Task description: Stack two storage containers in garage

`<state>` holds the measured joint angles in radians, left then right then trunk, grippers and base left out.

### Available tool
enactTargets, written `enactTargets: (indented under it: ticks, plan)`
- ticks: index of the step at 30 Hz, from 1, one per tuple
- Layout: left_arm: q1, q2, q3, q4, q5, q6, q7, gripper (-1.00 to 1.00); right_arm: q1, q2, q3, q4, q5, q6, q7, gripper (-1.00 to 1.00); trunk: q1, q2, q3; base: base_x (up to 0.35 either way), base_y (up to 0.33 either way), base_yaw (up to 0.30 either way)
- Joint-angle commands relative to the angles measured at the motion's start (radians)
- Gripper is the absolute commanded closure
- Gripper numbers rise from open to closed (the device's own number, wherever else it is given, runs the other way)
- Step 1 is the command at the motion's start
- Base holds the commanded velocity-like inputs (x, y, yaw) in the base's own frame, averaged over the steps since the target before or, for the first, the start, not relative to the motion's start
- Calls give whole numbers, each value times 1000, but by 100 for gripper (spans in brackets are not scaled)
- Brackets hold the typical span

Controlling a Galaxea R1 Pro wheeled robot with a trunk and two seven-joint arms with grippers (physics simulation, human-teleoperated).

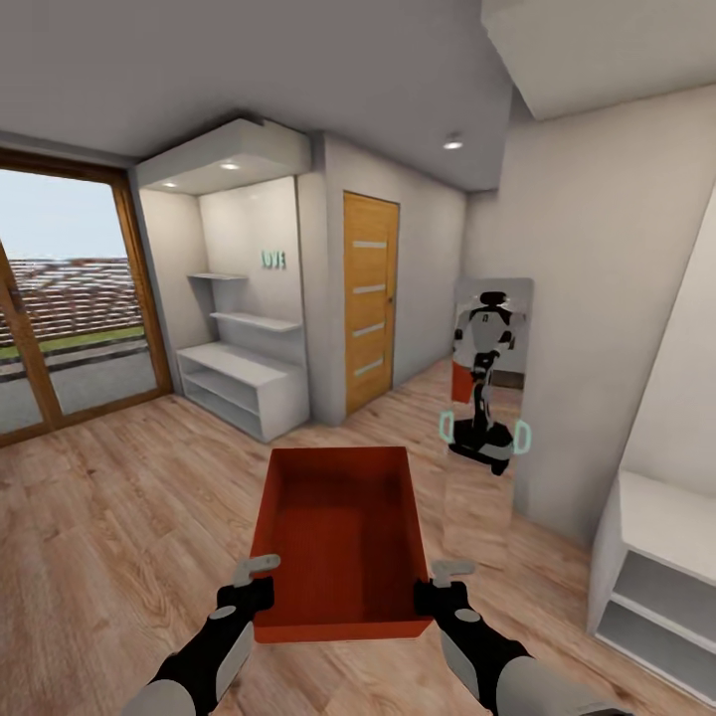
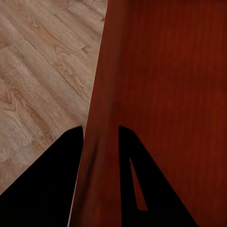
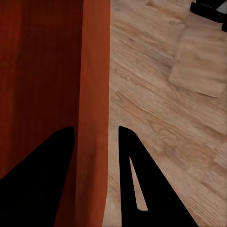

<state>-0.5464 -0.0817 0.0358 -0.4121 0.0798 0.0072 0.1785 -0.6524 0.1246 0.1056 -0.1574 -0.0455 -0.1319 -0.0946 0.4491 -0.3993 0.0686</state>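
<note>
I hold one orange-red open-topped storage container (image 1: pixel 343 537) level in front of me, above the light wood plank floor (image 1: pixel 119 517). It is empty. My left gripper (image 1: pixel 257 582) is shut on its left wall near the closest corner, and my right gripper (image 1: pixel 438 587) is shut on its right wall. In the left wrist view the red wall (image 2: pixel 165 94) runs between the two dark fingers of the left gripper (image 2: pixel 101 137). The right wrist view has the wall (image 3: pixel 47 71) clamped the same way by the right gripper (image 3: pixel 97 135). The garage is out of view.
A wooden door (image 1: pixel 370 298) stands shut ahead, past the container. A white shelf unit (image 1: pixel 244 383) fills the alcove to its left. A tall mirror (image 1: pixel 487 388) on the right wall reflects me. Glass doors (image 1: pixel 60 298) are far left, a white cabinet (image 1: pixel 656 577) near right.
</note>
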Motion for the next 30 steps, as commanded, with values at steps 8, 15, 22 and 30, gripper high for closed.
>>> enactTargets:
  ticks: [8,15,22,30]
  plan:
    - [0,20,16,-5,-9,0,6,100,0,-10,-9,4,-10,-3,-8,100,1,-1,0,321,0,38]
    - [-1,20,16,-5,-9,0,6,100,0,-10,-9,4,-10,-3,-8,100,1,-1,3,321,0,243]
    - [0,19,16,-5,-9,0,6,100,-1,-10,-9,4,-10,-3,-7,100,1,-1,4,321,0,129]
    - [-1,19,16,-5,-9,0,6,100,0,-10,-9,4,-10,-3,-7,100,1,-1,4,321,0,7]
